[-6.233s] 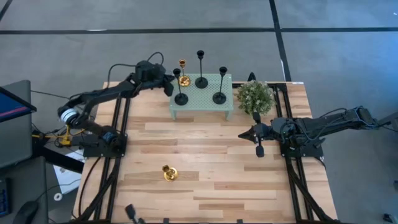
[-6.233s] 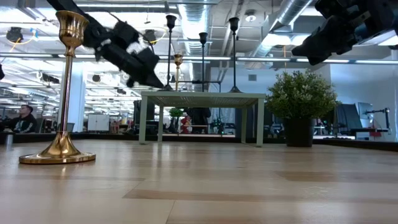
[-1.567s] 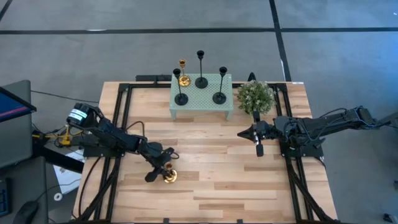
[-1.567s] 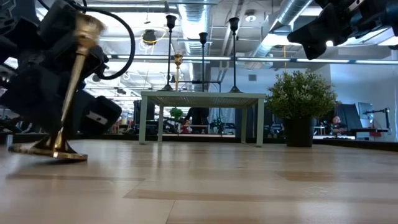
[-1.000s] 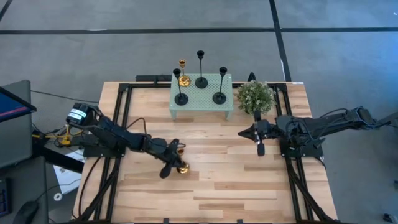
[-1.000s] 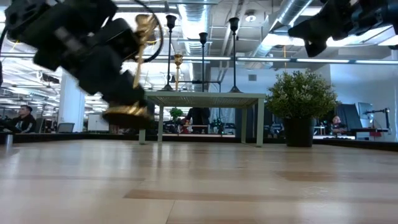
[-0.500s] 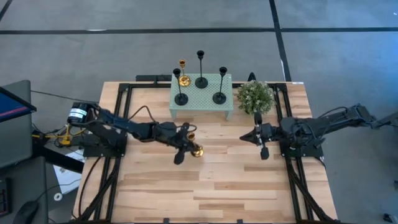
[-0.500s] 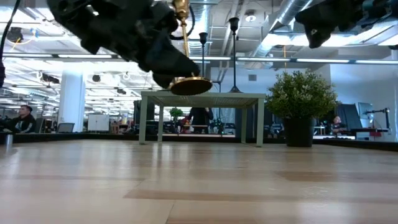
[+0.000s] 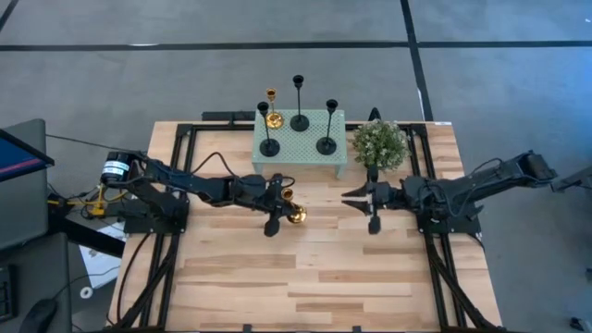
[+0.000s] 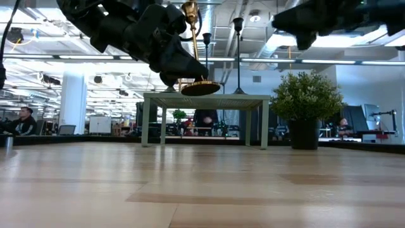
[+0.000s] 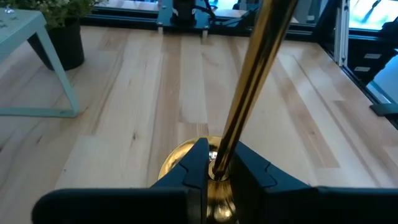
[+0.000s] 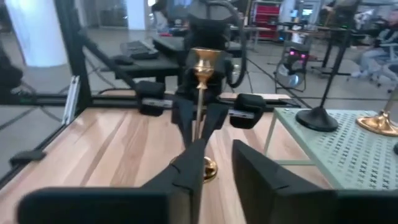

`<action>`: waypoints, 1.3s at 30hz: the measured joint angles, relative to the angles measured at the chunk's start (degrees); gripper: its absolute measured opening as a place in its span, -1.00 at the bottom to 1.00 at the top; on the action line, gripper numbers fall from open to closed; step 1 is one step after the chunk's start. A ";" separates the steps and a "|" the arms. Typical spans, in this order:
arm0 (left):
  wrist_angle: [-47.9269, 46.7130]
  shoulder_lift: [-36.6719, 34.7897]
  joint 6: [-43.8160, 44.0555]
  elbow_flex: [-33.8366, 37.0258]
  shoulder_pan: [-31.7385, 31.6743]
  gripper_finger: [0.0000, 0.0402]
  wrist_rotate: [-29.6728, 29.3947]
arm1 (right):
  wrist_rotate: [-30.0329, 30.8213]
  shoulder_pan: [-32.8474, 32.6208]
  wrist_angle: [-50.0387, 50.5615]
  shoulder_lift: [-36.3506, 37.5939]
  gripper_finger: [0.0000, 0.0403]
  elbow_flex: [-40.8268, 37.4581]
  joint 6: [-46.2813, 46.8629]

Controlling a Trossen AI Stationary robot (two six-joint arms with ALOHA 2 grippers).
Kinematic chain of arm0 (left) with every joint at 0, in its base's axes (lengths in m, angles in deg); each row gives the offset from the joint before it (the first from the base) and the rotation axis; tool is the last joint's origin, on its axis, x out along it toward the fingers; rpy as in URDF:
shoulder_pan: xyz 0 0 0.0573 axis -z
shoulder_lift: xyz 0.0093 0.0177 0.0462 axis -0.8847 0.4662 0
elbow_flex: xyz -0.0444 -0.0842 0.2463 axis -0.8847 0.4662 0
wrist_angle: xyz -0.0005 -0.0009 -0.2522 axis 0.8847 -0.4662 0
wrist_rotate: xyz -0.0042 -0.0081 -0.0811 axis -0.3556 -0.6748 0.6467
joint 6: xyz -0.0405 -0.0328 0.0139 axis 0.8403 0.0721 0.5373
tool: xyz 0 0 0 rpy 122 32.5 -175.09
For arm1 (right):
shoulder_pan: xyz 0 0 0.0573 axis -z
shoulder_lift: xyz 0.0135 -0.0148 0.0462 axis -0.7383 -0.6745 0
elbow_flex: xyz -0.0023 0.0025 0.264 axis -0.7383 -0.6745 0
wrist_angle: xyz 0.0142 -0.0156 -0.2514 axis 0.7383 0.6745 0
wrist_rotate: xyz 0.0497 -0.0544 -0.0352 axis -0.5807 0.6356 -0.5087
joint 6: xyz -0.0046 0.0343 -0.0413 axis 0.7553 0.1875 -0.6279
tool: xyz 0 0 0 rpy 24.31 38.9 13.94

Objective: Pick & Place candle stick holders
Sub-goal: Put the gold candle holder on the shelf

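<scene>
Brass candlestick holder (image 9: 293,213): shiny, slim-stemmed, round-based, lifted clear of table.
Left gripper (image 9: 275,205): clamped on its stem.
Right gripper (image 9: 361,203): fingers parted, facing it.

One shiny gold candlestick holder (image 9: 292,212) hangs upright above the desk (image 9: 351,268), clamped at its stem. Three matte black candlestick holders (image 9: 299,118) and a second gold holder (image 9: 273,117) stand upright on the mint-green perforated stand (image 9: 339,158).

grey floor (image 9: 518,55), exposed ceiling ducts (image 10: 297,12)

Left gripper (image 9: 278,205) holds gold candle stick holder (image 9: 293,213)
</scene>
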 joint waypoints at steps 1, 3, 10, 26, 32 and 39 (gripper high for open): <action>0.06 0.00 0.04 -0.02 0.00 -0.80 -0.06 | 0.01 0.41 -1.05 -0.76 -0.60 0.00 0.76; 0.00 0.00 0.11 -0.02 0.00 -0.80 -0.13 | -0.01 1.19 -4.01 -3.08 -0.47 0.00 3.19; 0.06 0.00 0.11 -0.02 0.00 -0.80 -0.28 | -1.05 2.21 -17.22 -12.03 -0.20 0.00 6.79; 0.19 0.00 0.13 0.00 0.00 -0.82 -0.83 | -4.67 2.73 -20.24 -30.89 -0.25 11.24 6.35; 0.21 0.00 0.24 0.00 0.11 -0.92 -0.84 | -5.17 3.48 -20.00 -36.34 -0.24 15.37 6.35; 0.18 0.00 0.17 0.00 0.11 -0.93 -0.83 | -6.44 3.85 -20.20 -41.27 -0.24 19.45 6.34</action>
